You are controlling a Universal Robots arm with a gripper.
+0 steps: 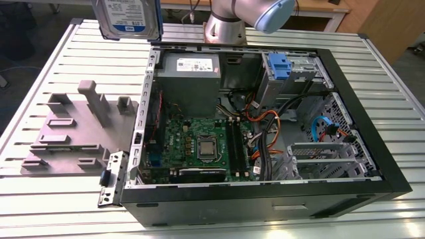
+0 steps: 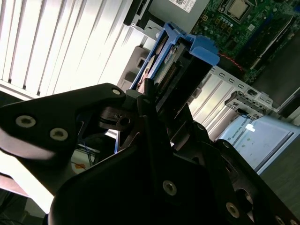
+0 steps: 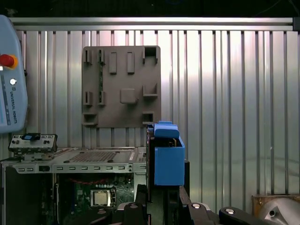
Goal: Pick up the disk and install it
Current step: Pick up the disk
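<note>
Hanging in the air clear of the open computer case, the disk is sitting high beyond the case's far corner on the exterior view's left, with its white-and-blue label facing the camera. In both wrist views the gripper is clamping the disk between its black fingers, with the blue carrier rails sticking out past them. The grey fixture plate is lying on the slatted table just beside the case. The arm's base is standing behind the case's far wall.
</note>
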